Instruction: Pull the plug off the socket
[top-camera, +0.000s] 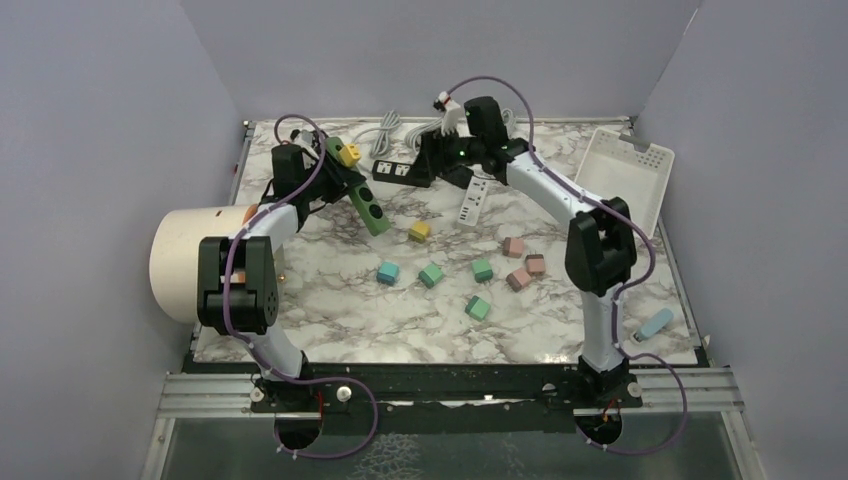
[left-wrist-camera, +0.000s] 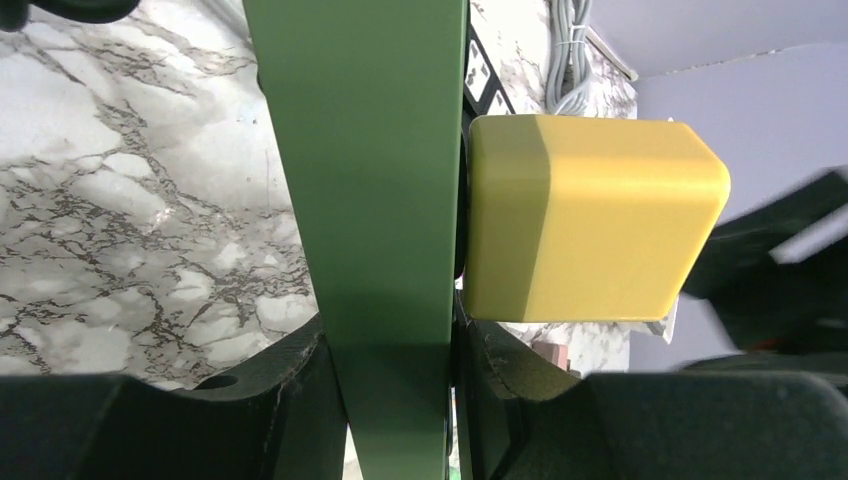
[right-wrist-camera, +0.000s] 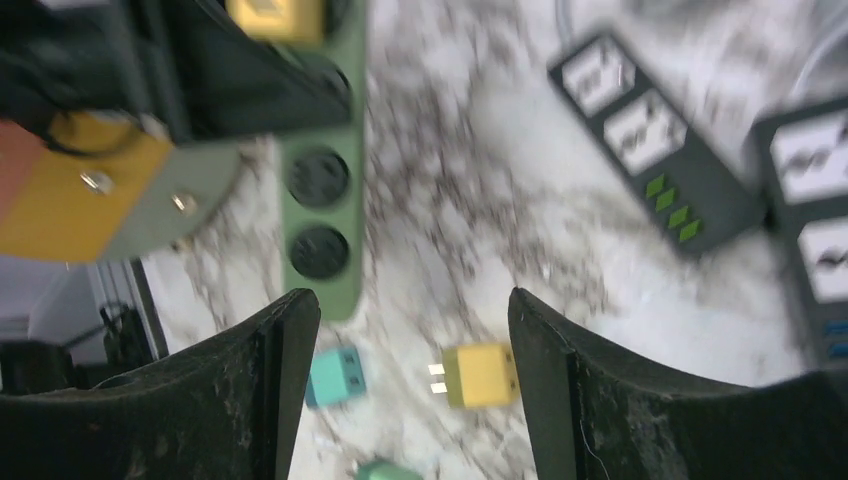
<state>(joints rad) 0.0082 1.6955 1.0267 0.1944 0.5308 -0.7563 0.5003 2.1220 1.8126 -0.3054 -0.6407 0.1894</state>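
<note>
At the far left of the counter (top-camera: 340, 320), the left end effector (left-wrist-camera: 395, 400) is clamped on the face and back of the green socket strip (left-wrist-camera: 360, 180), the strip wedged tight between both fingers. The yellow plug (left-wrist-camera: 590, 215) sits in the strip's face just beyond that grip, at the strip's far end, seated flush with no gap showing. The right end effector (right-wrist-camera: 410, 310) hangs to the right of the strip with its jaws spread wide and nothing between them. It looks down on the strip's two empty sockets and a loose yellow plug (right-wrist-camera: 480, 375) lying on the counter.

The seated plug looks like a small, hard, smooth-sided plastic block. It is probably light and will not give under the pads, but it may be slippery. The best hold is likely across its two flat opposite sides, close to the body's middle, with the pull straight out from the strip's face so the pins do not bind. The strip is stiff, so the left grip should brace it well. Expect friction, then a sudden release.

Further right lie black socket strips (right-wrist-camera: 655, 140), well apart from the green one
</note>
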